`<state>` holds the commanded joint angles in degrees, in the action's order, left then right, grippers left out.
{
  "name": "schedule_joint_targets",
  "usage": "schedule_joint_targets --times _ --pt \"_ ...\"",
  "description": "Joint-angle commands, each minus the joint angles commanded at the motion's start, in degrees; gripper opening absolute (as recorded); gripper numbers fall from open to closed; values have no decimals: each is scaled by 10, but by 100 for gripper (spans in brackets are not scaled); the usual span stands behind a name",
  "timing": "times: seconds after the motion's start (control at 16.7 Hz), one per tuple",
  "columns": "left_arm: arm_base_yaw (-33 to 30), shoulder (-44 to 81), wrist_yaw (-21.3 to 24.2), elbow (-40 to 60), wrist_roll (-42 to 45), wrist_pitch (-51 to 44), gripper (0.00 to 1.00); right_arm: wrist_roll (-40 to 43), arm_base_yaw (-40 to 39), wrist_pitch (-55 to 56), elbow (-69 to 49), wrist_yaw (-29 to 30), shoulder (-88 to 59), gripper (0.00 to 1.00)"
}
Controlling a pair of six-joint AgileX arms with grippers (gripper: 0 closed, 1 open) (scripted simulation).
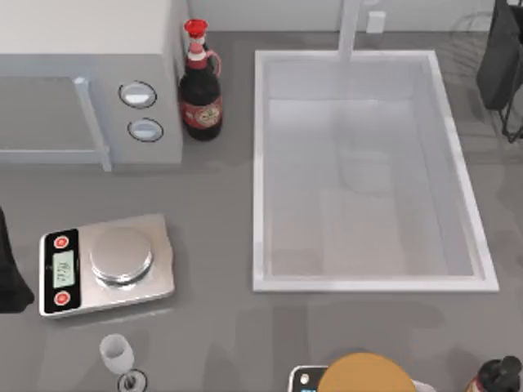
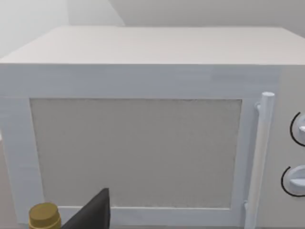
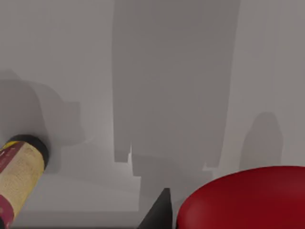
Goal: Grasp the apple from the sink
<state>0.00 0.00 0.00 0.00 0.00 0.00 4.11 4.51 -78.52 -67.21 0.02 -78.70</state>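
Your right arm (image 1: 500, 61) is out of the top view, which shows the sink (image 1: 260, 163), whose white rim runs from the far edge toward the middle of the bench. In the right wrist view the apple (image 3: 243, 198), glossy and red, sits right against the dark tip of your right tool (image 3: 161, 212). You cannot tell whether that tool is clamped on it. Your left arm (image 1: 10, 273) is parked at the bench's left edge, its left tool (image 2: 95, 212) facing the microwave (image 2: 143, 143); its state is equally unclear.
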Motion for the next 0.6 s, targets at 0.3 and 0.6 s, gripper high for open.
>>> schedule_joint_targets --times 0.3,0.6 --pt "0 0 0 0 0 0 100 -2 -3 40 38 0 -9 0" --pt "0 0 0 0 0 0 100 -4 -3 197 154 0 -33 0"
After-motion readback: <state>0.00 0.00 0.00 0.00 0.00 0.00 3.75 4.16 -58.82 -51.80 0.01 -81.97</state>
